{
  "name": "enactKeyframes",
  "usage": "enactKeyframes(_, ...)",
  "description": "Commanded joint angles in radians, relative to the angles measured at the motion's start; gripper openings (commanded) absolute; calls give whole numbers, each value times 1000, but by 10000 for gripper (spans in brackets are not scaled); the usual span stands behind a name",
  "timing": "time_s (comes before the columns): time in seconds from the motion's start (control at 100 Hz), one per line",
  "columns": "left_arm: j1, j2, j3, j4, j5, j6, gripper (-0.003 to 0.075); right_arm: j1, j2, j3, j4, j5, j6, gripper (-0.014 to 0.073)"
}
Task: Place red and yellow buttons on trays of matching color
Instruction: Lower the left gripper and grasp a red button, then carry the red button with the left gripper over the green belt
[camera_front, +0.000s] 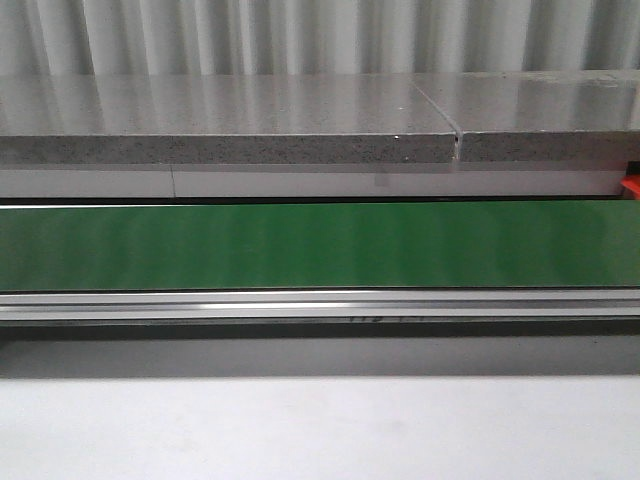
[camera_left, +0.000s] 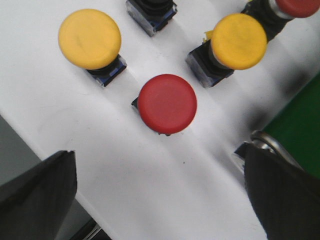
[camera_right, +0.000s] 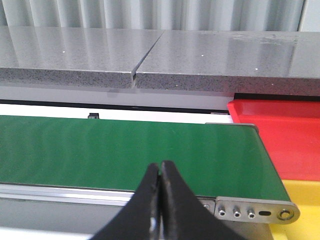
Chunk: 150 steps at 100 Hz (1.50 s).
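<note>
Nearest the left wrist camera, the two dark carbon-fibre fingers (camera_left: 35, 192) of the left gripper (camera_left: 160, 200) stand spread wide apart, holding nothing, above a white worktop (camera_left: 65, 120). Between and just beyond them stands a red mushroom-head push button (camera_left: 167, 103), upright on its dark square base, its round cap facing straight up at the camera, so its long axis runs vertically. Near it stands a yellow mushroom-head push button (camera_left: 89, 38), also upright on a black and clear base. A second yellow push button (camera_left: 238, 41) stands upright too, its dark base showing beneath. At the frame edge, another red button cap (camera_left: 299, 7) is only partly in view, and a dark button base (camera_left: 151, 15) is cut off so its cap colour cannot be told. A strip of green conveyor belt (camera_left: 297, 127) shows beside the worktop.

In the right wrist view, the black fingers (camera_right: 150, 200) of the right gripper (camera_right: 159, 172) are pressed together, empty, before the same green belt (camera_right: 125, 150). At the belt's right end lie a red plastic tray (camera_right: 280, 132) and, nearer, a yellow plastic tray (camera_right: 302, 200), touching one another.

The front view shows the green belt (camera_front: 320, 245) running left to right, a grey speckled stone ledge (camera_front: 230, 130) behind it, and the pale worktop (camera_front: 320, 430) in the foreground.
</note>
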<state>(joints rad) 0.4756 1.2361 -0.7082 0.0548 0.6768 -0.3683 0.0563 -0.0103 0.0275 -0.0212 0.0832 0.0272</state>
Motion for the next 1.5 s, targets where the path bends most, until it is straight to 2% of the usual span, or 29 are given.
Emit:
enactKeyframes(0.0, 11, 37, -28, -1, -64, 0, 650, -2, -6, -14, -2, -77, -2, -67)
enactKeyframes(0.43, 12, 154, -28, -5, -199, 0, 650, -2, -6, -14, -2, -77, -2, -67)
enactKeyframes(0.94, 12, 208, -28, 6, -269, 0, 633, -2, -6, -14, -2, -77, -2, -67)
enactKeyframes(1.08, 12, 208, -28, 6, -272, 0, 523, -2, -6, -14, -2, -77, -2, -67)
enactKeyframes(1.32, 12, 207, -28, 13, -248, 0, 190, -2, -6, -14, -2, -77, -2, -67)
enactKeyframes(1.49, 12, 149, -28, 13, -221, 0, 6, -2, -6, -14, -2, -77, -2, -67)
